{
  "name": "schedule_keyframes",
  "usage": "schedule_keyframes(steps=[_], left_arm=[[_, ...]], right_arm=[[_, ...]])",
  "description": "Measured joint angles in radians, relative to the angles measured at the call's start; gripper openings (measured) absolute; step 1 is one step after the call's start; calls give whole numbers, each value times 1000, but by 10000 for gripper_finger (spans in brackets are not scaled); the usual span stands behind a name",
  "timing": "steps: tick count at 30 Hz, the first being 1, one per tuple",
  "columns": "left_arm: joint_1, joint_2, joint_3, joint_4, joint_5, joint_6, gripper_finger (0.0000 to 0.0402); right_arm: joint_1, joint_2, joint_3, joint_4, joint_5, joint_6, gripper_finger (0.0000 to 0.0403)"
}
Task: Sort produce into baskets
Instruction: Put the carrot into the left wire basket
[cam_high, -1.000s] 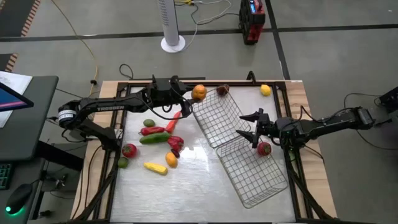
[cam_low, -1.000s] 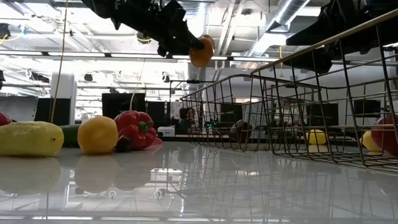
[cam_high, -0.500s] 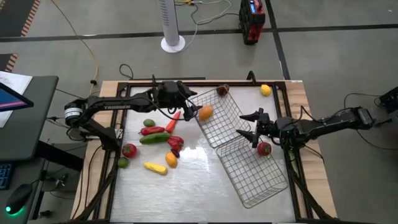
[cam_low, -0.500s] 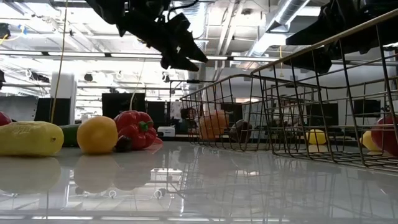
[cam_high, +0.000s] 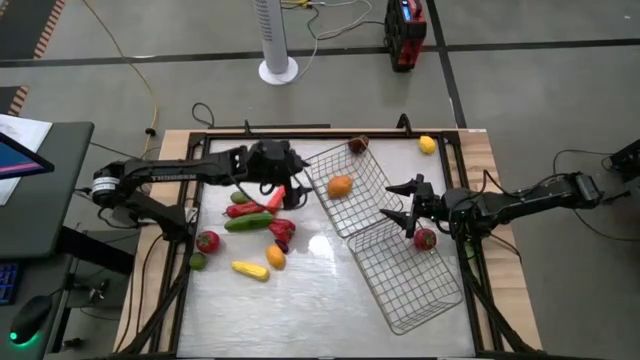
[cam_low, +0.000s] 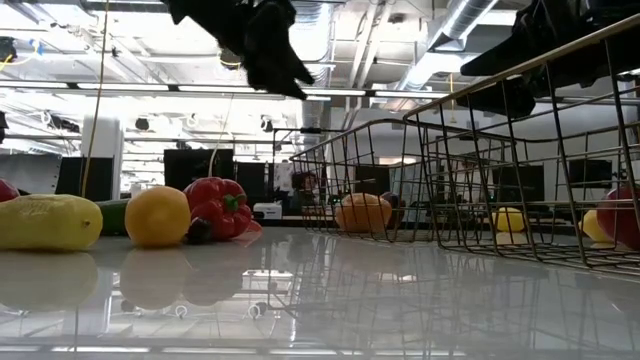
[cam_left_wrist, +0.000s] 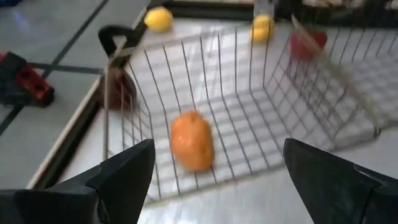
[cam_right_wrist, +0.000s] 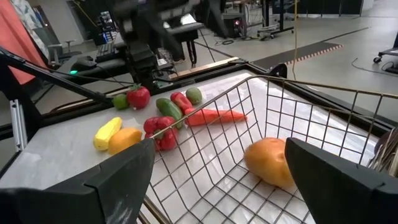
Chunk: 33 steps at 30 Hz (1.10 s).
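While among mesh walls, orange fruit (cam_high: 340, 185), carrot (cam_high: 279, 194) outside

Orange fruit (cam_high: 340, 185) inside far wire basket (cam_high: 362, 213), mixed produce (cam_high: 247, 222) loose beside it

The left gripper (cam_left_wrist: 214, 180) has its 2 dark fingers (cam_left_wrist: 124, 174) spread wide, nothing between them. Just beyond them sits a wire basket (cam_left_wrist: 249, 74). An orange fruit (cam_left_wrist: 191, 140) lies on its mesh floor, toward 8 o'clock. A dark fruit (cam_left_wrist: 118, 90) rests outside the wall at 10 o'clock. Past the far wall, at 12 to 1 o'clock, are 2 yellow pieces (cam_left_wrist: 158, 18) and a blurred red one (cam_left_wrist: 308, 43).
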Motion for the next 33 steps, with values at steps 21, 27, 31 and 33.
schedule_keyframes(steps=[21, 27, 31, 33], left_arm=[[39, 8, -141, -389, -115, -402, 290], [54, 78, -141, -364, -119, -410, 290], [73, 137, -141, -354, -117, -399, 290], [85, 166, -141, -355, -117, -391, 290]], right_arm=[[-1, 23, 0, 13, 0, -1, 385], [0, 20, 0, 13, 0, -2, 385], [1, 23, 0, 10, -1, -1, 385], [1, 23, 0, 11, -1, -1, 385]])
